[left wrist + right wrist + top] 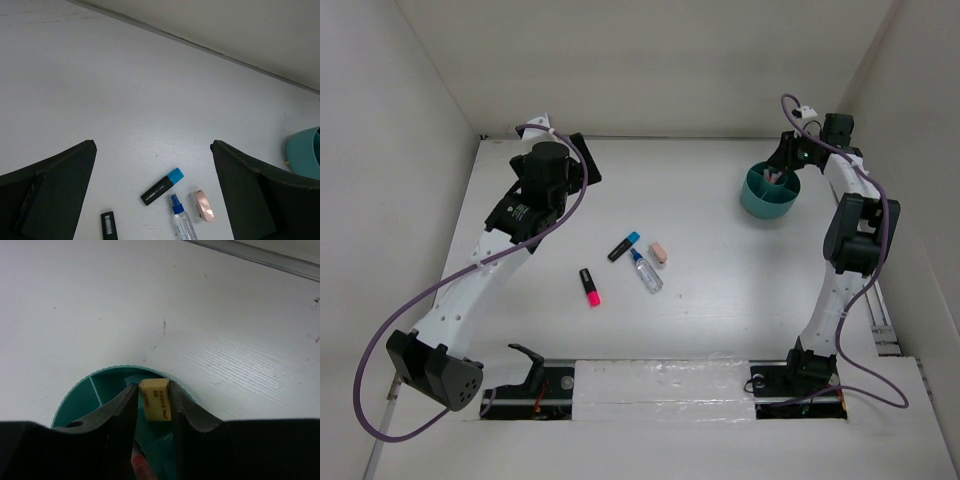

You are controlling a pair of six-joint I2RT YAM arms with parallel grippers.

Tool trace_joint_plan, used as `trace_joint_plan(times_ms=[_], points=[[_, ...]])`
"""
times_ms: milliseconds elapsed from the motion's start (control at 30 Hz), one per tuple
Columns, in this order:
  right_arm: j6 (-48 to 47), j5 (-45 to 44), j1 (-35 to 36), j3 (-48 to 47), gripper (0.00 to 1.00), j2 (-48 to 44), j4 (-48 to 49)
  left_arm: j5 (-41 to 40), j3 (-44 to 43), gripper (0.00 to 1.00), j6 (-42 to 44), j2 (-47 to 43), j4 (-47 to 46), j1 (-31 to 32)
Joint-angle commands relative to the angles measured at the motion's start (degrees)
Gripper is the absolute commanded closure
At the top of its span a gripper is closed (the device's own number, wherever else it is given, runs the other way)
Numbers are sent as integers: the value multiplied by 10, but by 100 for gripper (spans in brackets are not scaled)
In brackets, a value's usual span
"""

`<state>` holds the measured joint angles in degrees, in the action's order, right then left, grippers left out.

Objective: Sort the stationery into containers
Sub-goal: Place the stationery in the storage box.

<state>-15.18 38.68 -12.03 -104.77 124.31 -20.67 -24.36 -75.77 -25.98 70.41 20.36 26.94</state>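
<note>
**Tan block being released over the organiser at the far right corner**

Your right gripper [153, 388] is letting go of the tan block [156, 399]. It is a small, matte, square-edged piece with faint print on its face, upright between the two dark fingertips. It hangs over the rim of the teal organiser [97, 385], which is smooth round plastic with a finely ribbed edge and thin divider walls. The end of an orange-pink pencil [142, 467] shows inside it, below the fingers.

From above, the organiser [770, 192] stands near the far right corner of the counter [720, 320], just short of the right edge. The right arm reaches along that edge to it.

The other pieces lie loose around the middle of the white, faintly grained counter:
- The blue-capped marker [624, 246] lies beside the clear bottle [646, 272].
- The rounded pink eraser [658, 252] is just beside the bottle, on its right.
- The pink-capped marker [590, 286] lies a little apart, toward the near left.

Your left gripper [152, 145] is released, its jaws spread wide with nothing between them. It sits near the far left corner and looks down at those pieces. Between the cluster and the organiser there is bare counter, and more toward the near edge.
</note>
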Motion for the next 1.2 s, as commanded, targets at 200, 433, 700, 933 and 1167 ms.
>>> trace_joint_plan(times_ms=[200,433,700,933,1167], points=[[-16,45,-1,2,53,-34,12,1,-1,0,10,-13,-19,0],[-16,63,-1,7,52,-47,18,1,-1,0,10,-13,-19,0],[41,64,-1,13,30,-81,68,1,-1,0,10,-13,-19,0],[109,5,6,31,0,-101,128,1,-1,0,10,-13,-19,0],[139,-100,60,-7,0,-146,114,-24,-1,0,5,-7,-14,0]])
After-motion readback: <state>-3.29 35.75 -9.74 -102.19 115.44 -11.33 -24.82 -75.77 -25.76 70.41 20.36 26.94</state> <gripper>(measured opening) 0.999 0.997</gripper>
